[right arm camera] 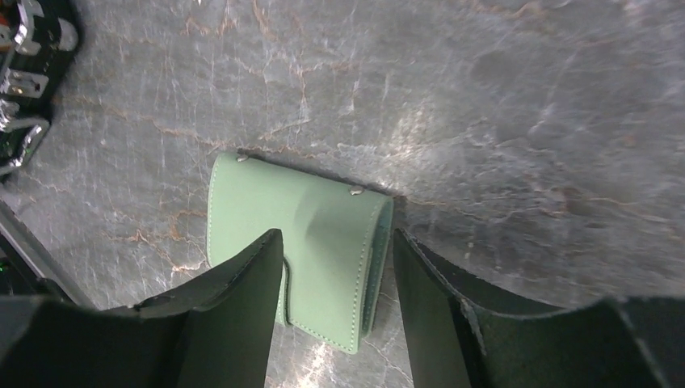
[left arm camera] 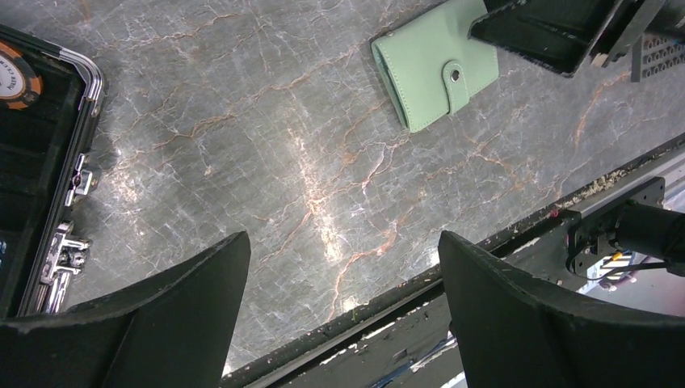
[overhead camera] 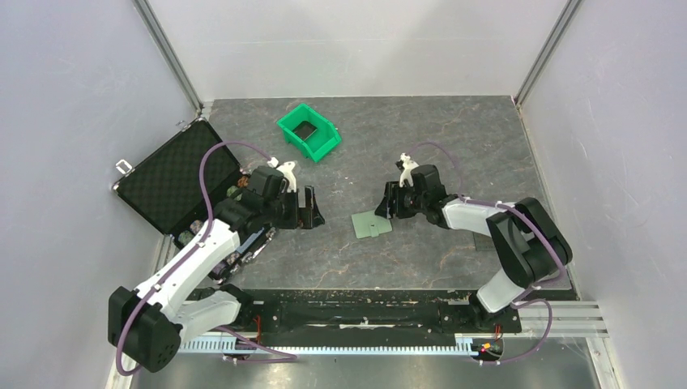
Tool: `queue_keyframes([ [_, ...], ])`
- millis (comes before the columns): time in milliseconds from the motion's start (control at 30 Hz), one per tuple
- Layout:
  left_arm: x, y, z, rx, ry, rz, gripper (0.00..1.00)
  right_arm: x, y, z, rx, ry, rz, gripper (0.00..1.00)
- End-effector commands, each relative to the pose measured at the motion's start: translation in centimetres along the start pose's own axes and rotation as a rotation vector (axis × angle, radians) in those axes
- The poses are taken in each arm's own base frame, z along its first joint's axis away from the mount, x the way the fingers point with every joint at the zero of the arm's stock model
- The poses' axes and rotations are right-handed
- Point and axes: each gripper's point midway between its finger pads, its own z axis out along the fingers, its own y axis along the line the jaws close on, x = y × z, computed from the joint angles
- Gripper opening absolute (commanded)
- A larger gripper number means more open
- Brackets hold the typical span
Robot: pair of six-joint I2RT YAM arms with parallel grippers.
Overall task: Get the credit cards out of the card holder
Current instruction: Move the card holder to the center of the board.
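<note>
The card holder (overhead camera: 371, 224) lies closed and flat on the table, pale green, its tab snapped shut in the left wrist view (left arm camera: 432, 69). No credit cards show outside it. My right gripper (overhead camera: 387, 204) is open and sits low over the holder's far edge. In the right wrist view (right arm camera: 337, 236) its fingers straddle the holder's (right arm camera: 323, 218) folded side; I cannot tell if they touch it. My left gripper (overhead camera: 312, 212) is open and empty, to the left of the holder, with bare table between its fingers in its own view (left arm camera: 343, 242).
An open black foam-lined case (overhead camera: 174, 174) with poker chips (left arm camera: 12, 73) lies at the left, close beside the left arm. A green plastic bin (overhead camera: 308, 132) with a dark inside stands at the back centre. The table's front rail (overhead camera: 348, 296) runs along the near edge.
</note>
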Motion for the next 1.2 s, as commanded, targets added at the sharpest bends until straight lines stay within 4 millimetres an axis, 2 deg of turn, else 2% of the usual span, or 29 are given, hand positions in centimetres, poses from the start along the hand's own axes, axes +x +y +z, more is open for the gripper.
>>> queue_keyframes([
  [0, -0.7, -0.1, -0.3, -0.011, -0.043, -0.016, 0.92, -0.6, 1.9, 1.3, -0.060, -0.015, -0.040, 0.55],
  [100, -0.3, 0.3, -0.2, -0.023, -0.041, -0.019, 0.92, -0.3, 3.5, 2.3, -0.108, 0.013, -0.111, 0.53],
  [300, -0.2, 0.3, -0.4, -0.020, -0.047, -0.021, 0.92, -0.1, 8.4, 4.6, -0.217, 0.076, -0.361, 0.53],
  [400, -0.1, 0.5, -0.8, -0.029, -0.057, -0.024, 0.92, -0.4, 9.5, 5.2, -0.203, 0.087, -0.453, 0.53],
  [500, -0.1, 0.6, -1.4, -0.034, -0.079, -0.025, 0.92, -1.8, 9.5, 4.7, -0.100, 0.061, -0.467, 0.53],
  [667, -0.5, 0.5, -2.6, -0.024, -0.137, 0.003, 0.93, -2.9, 8.7, 2.4, 0.130, -0.009, -0.330, 0.51],
  [900, -1.4, -0.2, -4.6, 0.004, -0.203, 0.060, 0.95, -0.6, 9.3, 0.7, 0.262, -0.058, -0.166, 0.44],
  [1167, -1.7, 0.9, -6.1, -0.043, -0.283, 0.084, 0.99, 1.4, 9.7, 0.8, 0.344, -0.079, -0.081, 0.38],
])
